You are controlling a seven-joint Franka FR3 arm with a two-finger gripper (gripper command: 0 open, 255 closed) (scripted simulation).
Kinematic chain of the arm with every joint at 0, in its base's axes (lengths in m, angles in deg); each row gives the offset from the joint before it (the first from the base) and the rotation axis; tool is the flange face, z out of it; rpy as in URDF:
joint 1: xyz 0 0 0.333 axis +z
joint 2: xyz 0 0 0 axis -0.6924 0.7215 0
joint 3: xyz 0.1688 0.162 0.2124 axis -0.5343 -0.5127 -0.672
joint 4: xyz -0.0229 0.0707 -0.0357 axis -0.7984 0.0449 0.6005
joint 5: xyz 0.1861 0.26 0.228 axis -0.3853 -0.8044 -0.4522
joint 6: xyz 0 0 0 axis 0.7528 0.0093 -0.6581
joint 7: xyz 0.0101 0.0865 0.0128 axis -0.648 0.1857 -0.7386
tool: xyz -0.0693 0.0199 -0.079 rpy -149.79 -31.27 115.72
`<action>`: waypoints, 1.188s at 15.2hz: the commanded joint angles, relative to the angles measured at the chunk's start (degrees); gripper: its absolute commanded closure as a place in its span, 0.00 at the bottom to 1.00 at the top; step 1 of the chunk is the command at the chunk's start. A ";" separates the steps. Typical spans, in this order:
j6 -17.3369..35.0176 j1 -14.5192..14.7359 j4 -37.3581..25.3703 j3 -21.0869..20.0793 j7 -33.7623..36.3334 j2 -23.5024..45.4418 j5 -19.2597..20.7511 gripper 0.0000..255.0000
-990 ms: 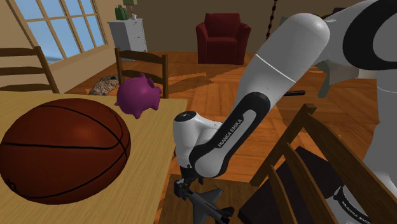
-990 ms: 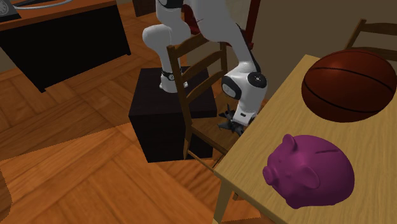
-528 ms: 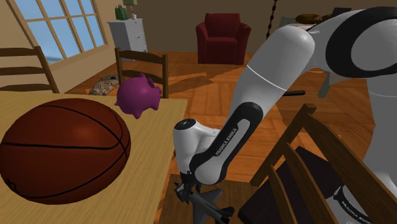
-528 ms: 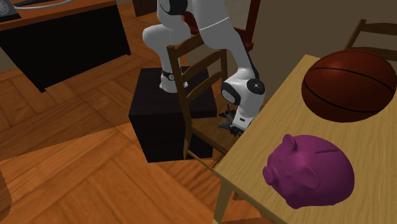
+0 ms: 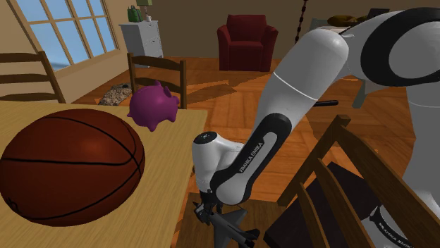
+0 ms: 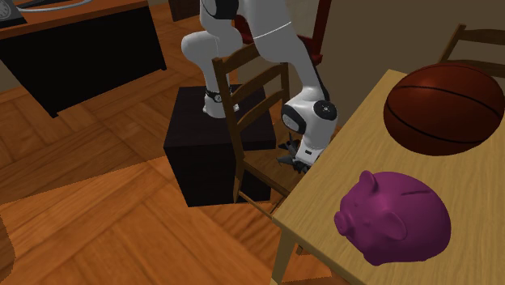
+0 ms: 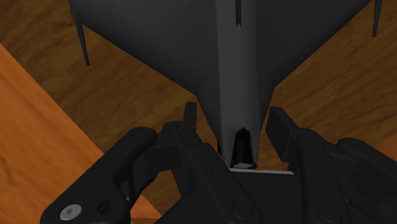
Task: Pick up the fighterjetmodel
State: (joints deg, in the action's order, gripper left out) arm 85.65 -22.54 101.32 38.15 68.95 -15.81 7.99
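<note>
The fighter jet model is dark grey with swept wings and lies flat on a wooden chair seat. In the wrist view my gripper is open around its narrow fuselage, one black finger on each side. The shoulder view shows the gripper low beside the table edge, with the jet sticking out below it. In the second exterior view the gripper reaches down onto the chair seat, where part of the jet shows as a dark shape.
A wooden table stands right beside the arm, bearing a large basketball and a purple piggy bank. The chair's slatted back rises close to the arm. The black stand is behind the chair.
The hand came down a little onto the jet and the fingers are still open around its fuselage. The jet has stayed on the seat.
</note>
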 commanded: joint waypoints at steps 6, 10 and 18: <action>-2.96 -0.82 0.68 -1.02 -0.39 -3.53 -1.03 1.00; -5.30 -1.44 1.13 -1.80 -0.75 -6.36 -1.94 1.00; -9.09 -2.28 1.43 -2.85 -1.34 -10.56 -3.39 1.00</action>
